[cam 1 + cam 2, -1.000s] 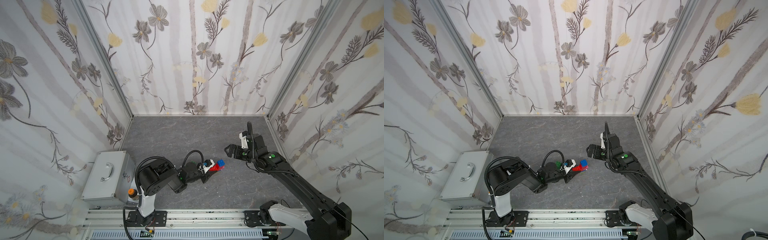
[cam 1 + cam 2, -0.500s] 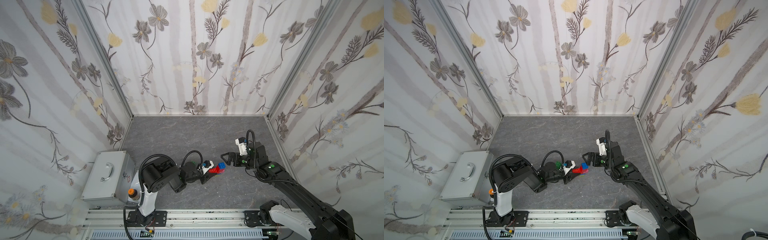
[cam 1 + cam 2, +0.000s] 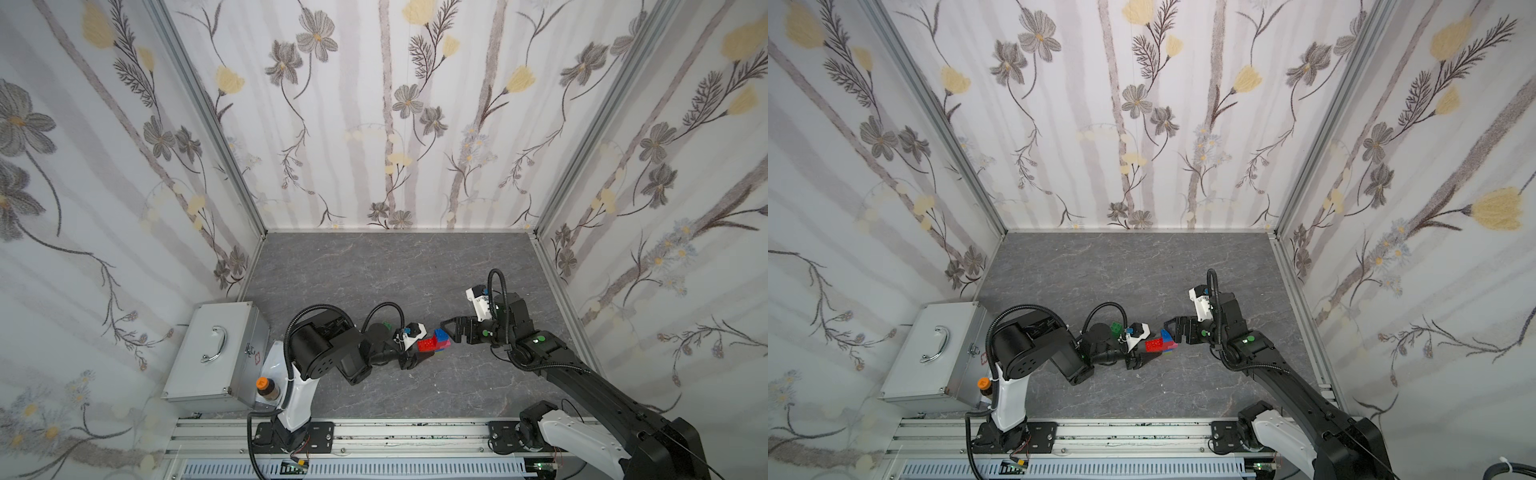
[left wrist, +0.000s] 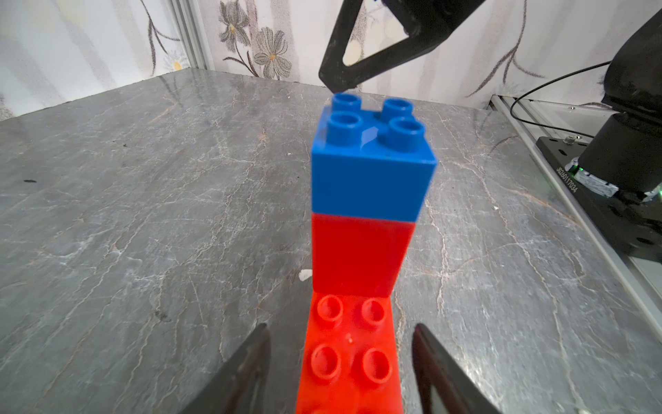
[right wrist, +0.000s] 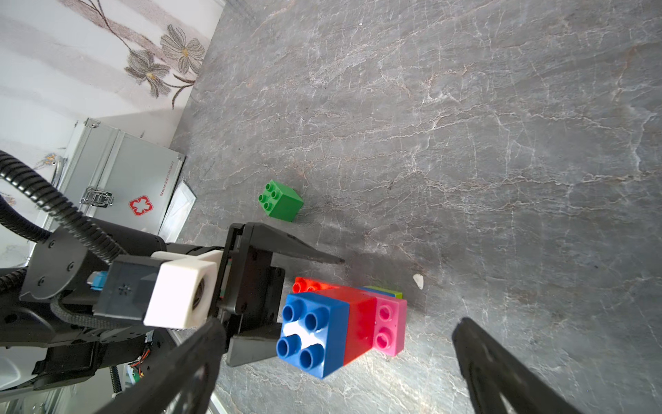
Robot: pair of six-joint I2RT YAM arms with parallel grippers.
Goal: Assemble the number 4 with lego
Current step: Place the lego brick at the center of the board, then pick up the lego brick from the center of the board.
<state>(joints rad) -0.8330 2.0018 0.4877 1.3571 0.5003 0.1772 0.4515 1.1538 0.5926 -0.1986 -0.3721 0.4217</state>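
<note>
- Left wrist view: shows L gripper (image 4: pixel 340 326) w/ jaws parted either side of long red studded plastic brick (image 4: pixel 349 358), gaps both sides, so gripping nothing.
- Shows R gripper (image 3: pixel 451 330) spread wide, empty, one fingertip (image 4: pixel 340 80) just by studs of blue square brick (image 4: pixel 369 172).
- Puts part-built multicolour brick figure (image 5: pixel 351 322) on grey marbled table (image 5: pixel 465 143), betw. both grippers, apparently standing upright.
- Counts as joined so far: long red, red square brick (image 4: pixel 358 254), blue on it, pink brick (image 5: pixel 388 326), lime green brick (image 5: pixel 392 294) behind; blue sliver beside lime, prob. 2nd blue.
- Leaves dark green square brick (image 5: pixel 281 200) loose, apart from figure, near L arm.
- Judged approx. one brick from done: needs dark green pressed on as short stroke.
</note>
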